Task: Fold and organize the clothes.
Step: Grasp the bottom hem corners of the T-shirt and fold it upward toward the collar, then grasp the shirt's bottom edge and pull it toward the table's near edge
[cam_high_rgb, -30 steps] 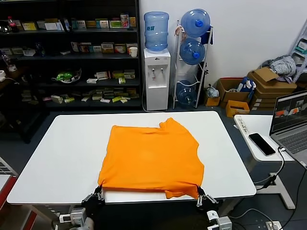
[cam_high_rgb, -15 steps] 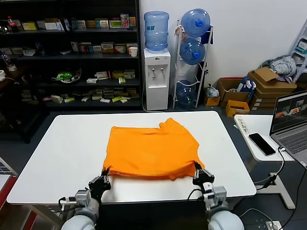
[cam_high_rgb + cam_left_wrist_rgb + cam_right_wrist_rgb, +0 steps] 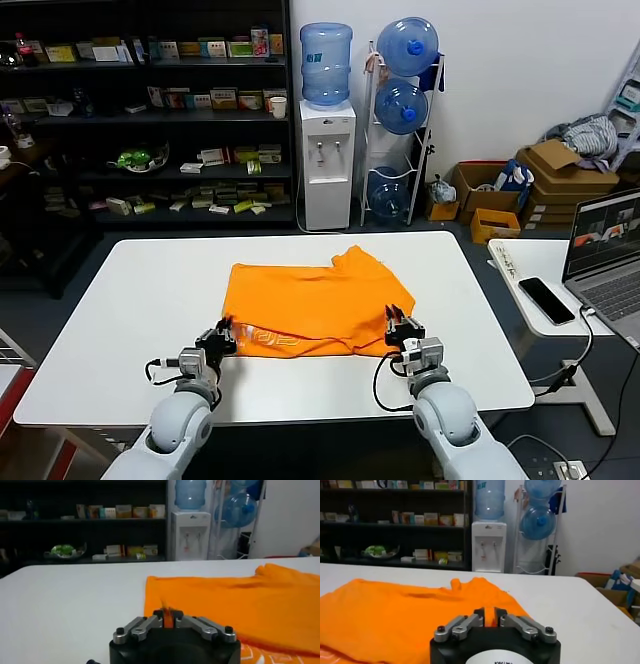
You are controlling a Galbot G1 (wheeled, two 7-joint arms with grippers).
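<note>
The orange T-shirt (image 3: 310,295) lies on the white table (image 3: 130,310), its near hem folded up and back so white lettering shows along the fold. My left gripper (image 3: 222,331) is opening at the shirt's near left corner; orange cloth shows between its jaws in the left wrist view (image 3: 169,618). My right gripper (image 3: 398,322) is opening at the near right corner, with cloth showing between its jaws in the right wrist view (image 3: 490,617). Both are at the shirt's near folded edge. The shirt also shows in the left wrist view (image 3: 250,600) and the right wrist view (image 3: 395,615).
A side table at the right holds a phone (image 3: 546,300) and a laptop (image 3: 605,250). A water dispenser (image 3: 327,160), bottle rack and dark shelves stand behind the table. Cardboard boxes with a grey-blue cloth heap (image 3: 585,135) sit at the far right.
Both grippers have carried the shirt's near hem from the table's front edge up and away over the shirt, folding it. White lettering on the underside now shows.
</note>
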